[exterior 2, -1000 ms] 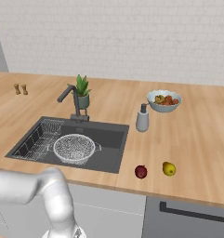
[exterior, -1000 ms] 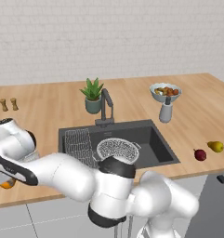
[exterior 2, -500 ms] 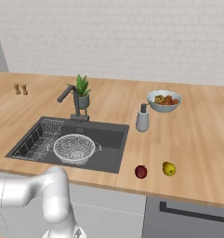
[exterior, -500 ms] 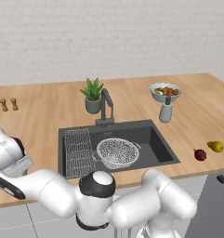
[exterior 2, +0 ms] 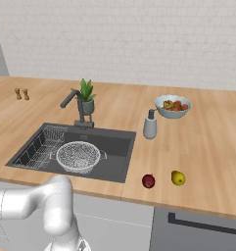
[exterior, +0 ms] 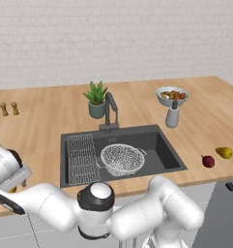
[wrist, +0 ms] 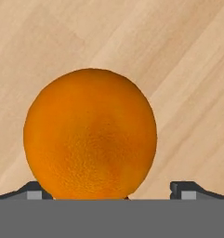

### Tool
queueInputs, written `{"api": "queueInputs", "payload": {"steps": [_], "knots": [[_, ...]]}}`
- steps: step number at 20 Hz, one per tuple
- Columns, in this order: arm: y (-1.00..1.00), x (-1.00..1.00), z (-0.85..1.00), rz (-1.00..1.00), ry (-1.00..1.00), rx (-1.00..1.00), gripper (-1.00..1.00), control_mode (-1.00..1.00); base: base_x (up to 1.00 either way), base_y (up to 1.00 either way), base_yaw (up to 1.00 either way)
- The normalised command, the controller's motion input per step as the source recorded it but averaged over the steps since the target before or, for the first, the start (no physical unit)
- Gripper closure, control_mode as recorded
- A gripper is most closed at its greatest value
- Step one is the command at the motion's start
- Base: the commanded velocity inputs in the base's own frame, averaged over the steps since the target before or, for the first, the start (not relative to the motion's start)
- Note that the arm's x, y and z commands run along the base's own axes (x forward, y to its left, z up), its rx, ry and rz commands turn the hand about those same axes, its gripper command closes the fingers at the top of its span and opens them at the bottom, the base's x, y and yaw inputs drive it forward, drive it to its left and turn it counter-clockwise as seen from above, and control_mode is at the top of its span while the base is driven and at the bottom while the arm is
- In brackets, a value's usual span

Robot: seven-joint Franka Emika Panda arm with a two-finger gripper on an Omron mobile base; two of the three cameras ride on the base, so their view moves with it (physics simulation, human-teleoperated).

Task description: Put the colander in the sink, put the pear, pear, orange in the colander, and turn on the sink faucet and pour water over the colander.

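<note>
My gripper (wrist: 111, 193) hangs spread wide straight above the orange (wrist: 90, 135) on the wooden worktop (wrist: 178, 69), the fruit sitting left of centre between the tips, so I judge a small sideways nudge comes before closing.

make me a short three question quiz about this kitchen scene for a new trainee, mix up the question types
1. True or false: the colander sits inside the sink.
2. Which fruit lies between the open fingertips of the gripper? A) red pear B) orange C) yellow pear
3. Fill in: the red pear and yellow pear lie on the ____, to the right of the sink.

Key
1. True.
2. B, the orange, resting on the wooden counter, not yet gripped.
3. Counter.
</note>
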Motion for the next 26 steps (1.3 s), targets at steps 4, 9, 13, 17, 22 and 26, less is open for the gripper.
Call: {"api": "queueInputs", "payload": {"steps": [4,9,13,17,22,26], "knots": [[0.24,0.15,-0.15,0.00,-0.05,0.00,-1.00,-1.00,0.00,0.00,0.00],[0.26,0.29,-0.23,0.00,-0.01,0.00,-1.00,-1.00,0.00,0.00,0.00],[0.06,0.28,-0.43,0.00,0.00,0.00,-1.00,-1.00,0.00,0.00,0.00],[0.34,0.06,-0.59,0.00,0.01,0.00,-1.00,-1.00,0.00,0.00,0.00],[0.23,0.00,-0.61,0.00,0.00,0.00,1.00,-1.00,0.00,0.00,0.00],[0.00,-0.13,-0.68,0.00,-0.02,0.00,1.00,-1.00,0.00,0.00,0.00]]}}
